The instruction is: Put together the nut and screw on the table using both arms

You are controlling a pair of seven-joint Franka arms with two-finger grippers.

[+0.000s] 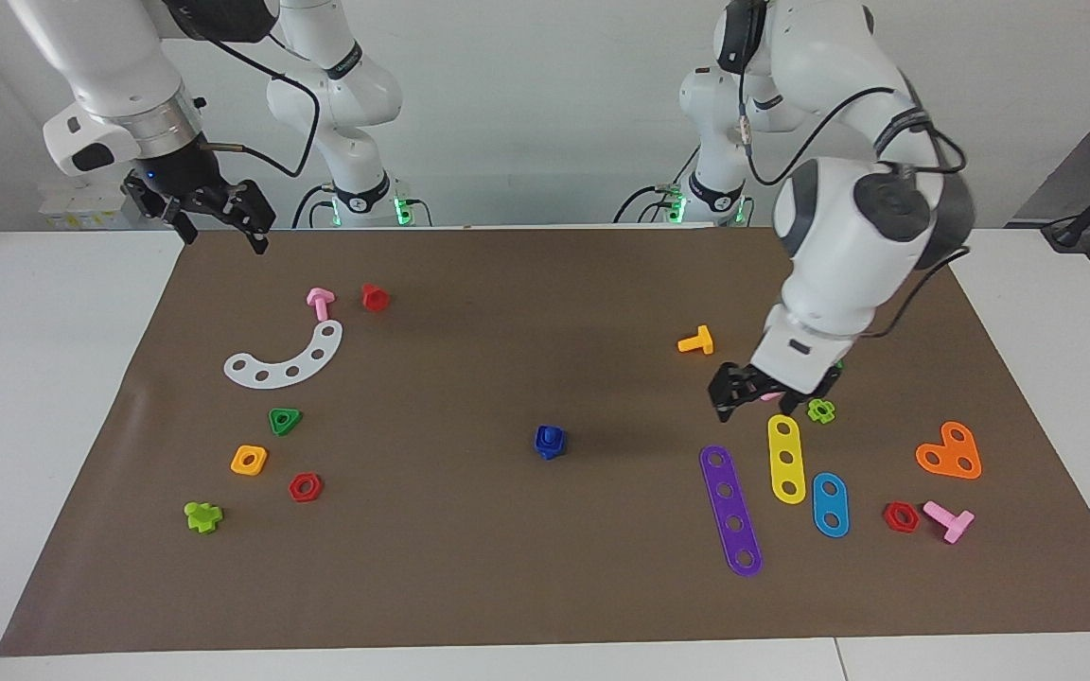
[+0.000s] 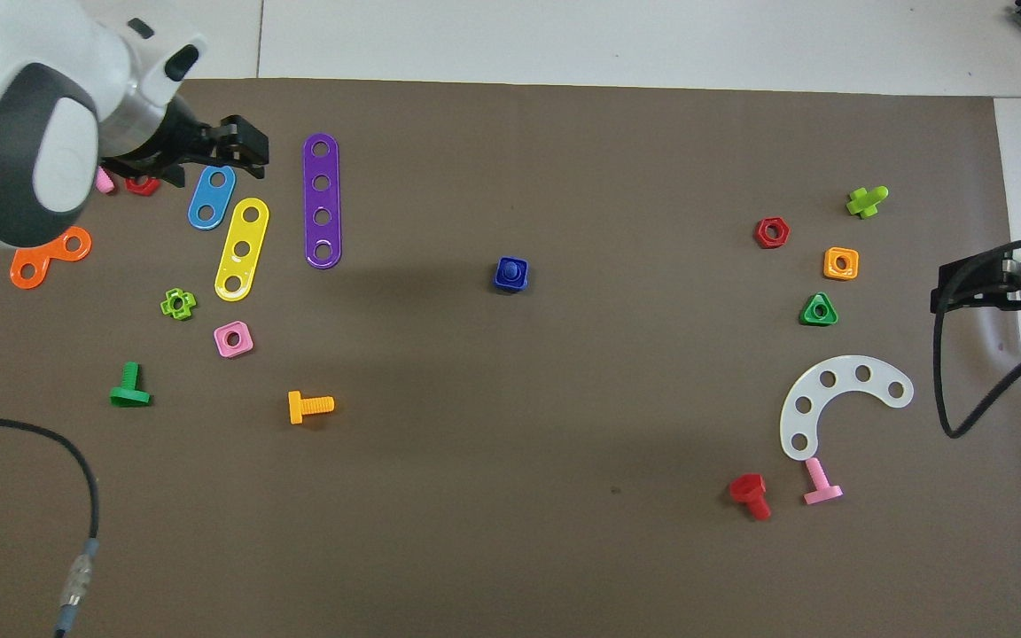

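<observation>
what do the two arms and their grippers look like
Both arms are glossy white with rounded segments and dark grey joint caps. The left arm and right arm carry looping black cables. The left gripper and right gripper are black with two fingers.

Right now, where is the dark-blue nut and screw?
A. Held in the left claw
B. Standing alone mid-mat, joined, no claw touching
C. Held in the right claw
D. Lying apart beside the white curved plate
B: the nut with the screw set in it stands alone mid-mat; the left claw is up over the coloured strips and the right claw waits at the mat's edge.
</observation>
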